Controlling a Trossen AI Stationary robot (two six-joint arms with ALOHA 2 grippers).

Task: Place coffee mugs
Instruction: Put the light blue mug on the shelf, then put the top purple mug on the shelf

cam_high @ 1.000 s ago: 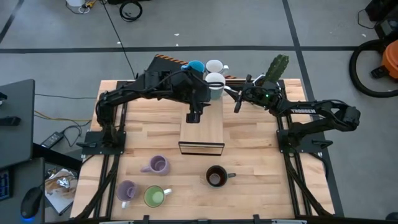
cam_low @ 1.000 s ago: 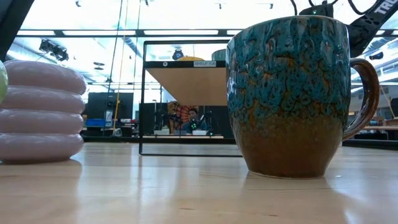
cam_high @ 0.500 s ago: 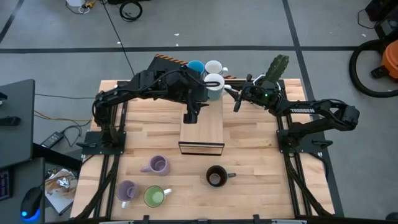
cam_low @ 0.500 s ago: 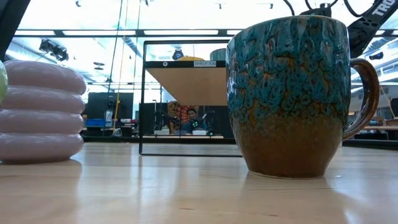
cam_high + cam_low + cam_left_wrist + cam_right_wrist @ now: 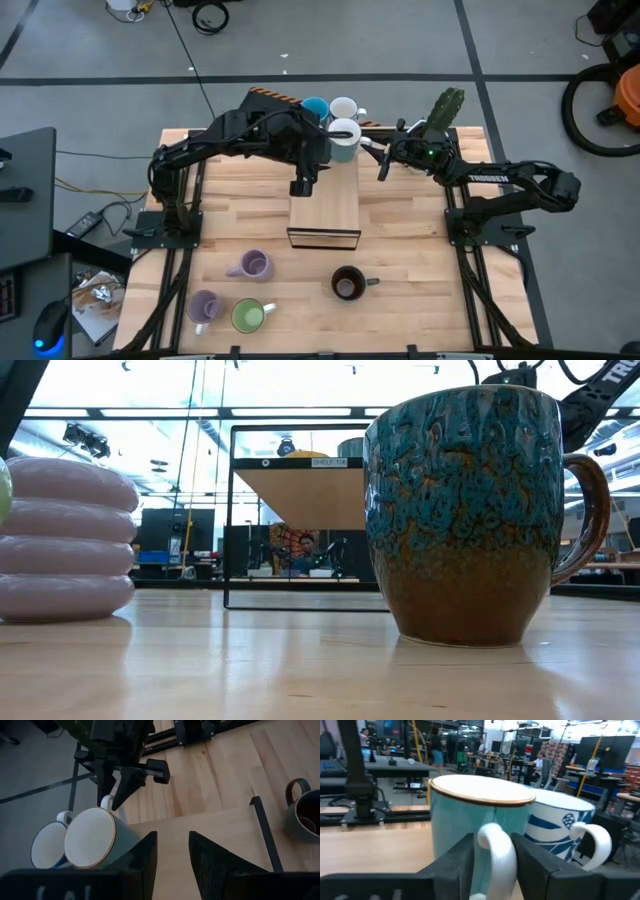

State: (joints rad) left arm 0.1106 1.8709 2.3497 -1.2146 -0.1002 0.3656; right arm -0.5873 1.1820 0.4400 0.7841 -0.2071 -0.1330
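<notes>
A pale teal mug (image 5: 343,134) with a white inside and a white handle stands upright at the far edge of the wooden shelf top (image 5: 325,205); its base is hidden. My right gripper (image 5: 377,160) is opening around its handle. My left gripper (image 5: 300,184) hovers open over the shelf top (image 5: 210,822), beside the mug (image 5: 92,837) and touching nothing. A light blue mug (image 5: 314,107) and a white, blue-patterned mug (image 5: 346,105) stand behind it. Two lavender mugs (image 5: 255,265) (image 5: 203,305), a green one (image 5: 248,316) and a dark brown one (image 5: 347,284) stand on the near table. No orange mug shows. My right gripper is letting go of the pale teal mug's white handle (image 5: 495,847), which is still between the two fingers (image 5: 455,865). The fingers come level from the table's right side. The mug (image 5: 477,827) sits upright.
A green cactus (image 5: 445,108) stands at the far right, just behind my right arm. The shelf's black frame (image 5: 232,520) rises mid-table. In the low view the dark brown mug (image 5: 470,510) and a lavender mug (image 5: 65,540) stand close. Bare wood lies right of the shelf.
My left gripper has drawn back a little toward the table's left, away from the pale teal mug, staying open. My right gripper and the mug have kept their place.
</notes>
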